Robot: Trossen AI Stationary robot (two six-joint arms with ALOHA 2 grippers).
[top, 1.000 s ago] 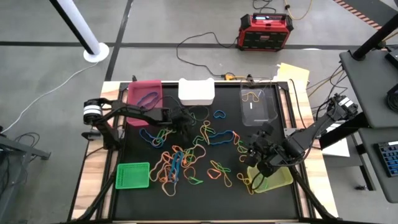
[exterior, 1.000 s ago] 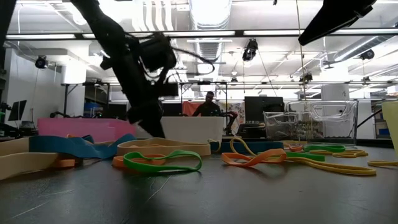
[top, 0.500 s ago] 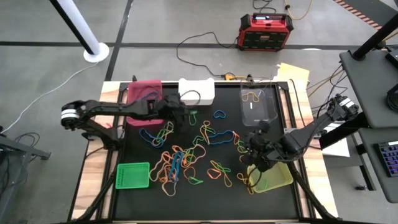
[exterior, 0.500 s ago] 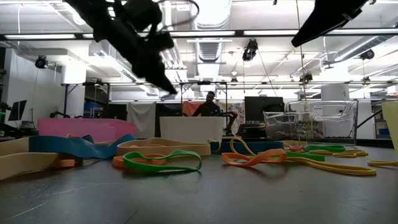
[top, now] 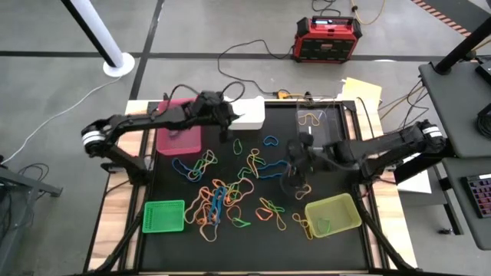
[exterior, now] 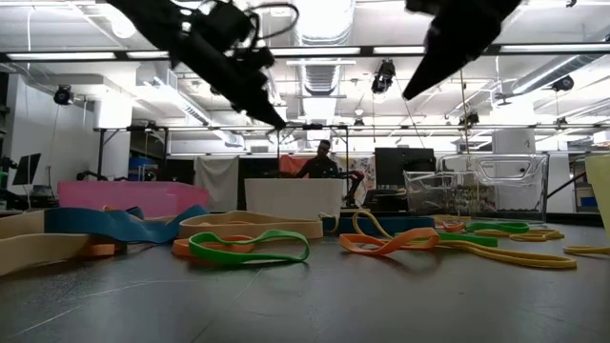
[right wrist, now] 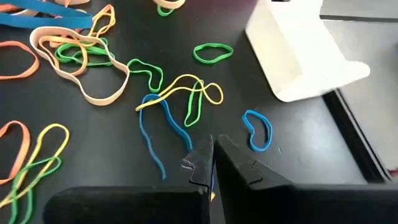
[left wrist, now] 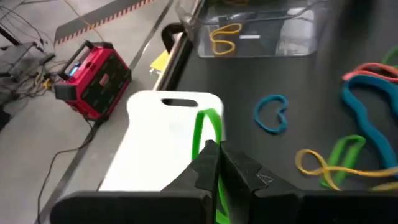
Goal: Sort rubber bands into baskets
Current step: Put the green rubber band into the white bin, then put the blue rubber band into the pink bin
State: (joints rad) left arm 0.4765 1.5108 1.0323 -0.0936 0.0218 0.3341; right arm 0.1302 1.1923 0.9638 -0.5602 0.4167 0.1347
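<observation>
Many coloured rubber bands lie scattered on the black mat. Five baskets stand around them: magenta, white, clear, bright green and yellow-green. My left gripper is raised beside the white basket, shut on a green rubber band. My right gripper hovers shut above the bands right of the mat's middle, with nothing between its fingers. A blue band lies below it. My left gripper pinches the green band at one end of its loop between its two fingertips. The fingers slant down, coming from the table's left. The rest of the loop hangs slack past the fingertips, lifted off the mat, by the white basket's near side.
A red-and-black box and cables lie on the floor beyond the far edge. The clear basket holds an orange band. A person sits far behind the table. Yellow paper lies at the far right corner.
My left gripper has risen from the pile of bands and gone toward the far edge, up to the white basket, carrying the green band with it. My right gripper has left the yellow-green basket and moved toward the table's left and far side, over the scattered bands.
</observation>
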